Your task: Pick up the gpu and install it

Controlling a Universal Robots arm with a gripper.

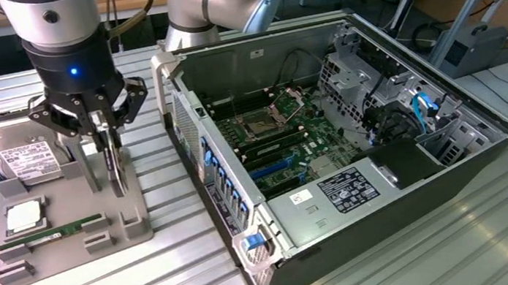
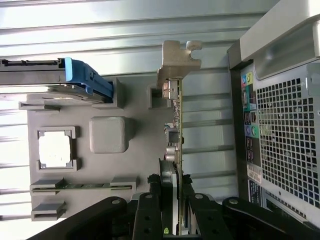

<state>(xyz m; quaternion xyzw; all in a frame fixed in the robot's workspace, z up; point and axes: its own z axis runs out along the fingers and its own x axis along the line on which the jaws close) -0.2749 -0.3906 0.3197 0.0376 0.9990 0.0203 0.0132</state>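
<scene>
The gpu [image 1: 116,168] is a thin dark card standing on edge over the grey holder tray [image 1: 119,237]. My gripper [image 1: 104,141] comes down on it from above, with a finger pressed on each face, so it is shut on the card. In the wrist view the gpu [image 2: 175,130] appears edge-on, with its silver bracket [image 2: 177,62] at the far end. There my gripper [image 2: 172,185] clamps the near end between its black fingers [image 2: 152,200]. I cannot tell whether the card's lower edge still touches the tray.
On the tray lie a silver hard drive [image 1: 25,154], a processor chip [image 1: 26,217] and a green memory stick [image 1: 64,231]. The open computer case [image 1: 407,188] lies at the exterior view's right, motherboard [image 1: 278,135] exposed. Its perforated rear panel [image 2: 285,130] is close beside the card.
</scene>
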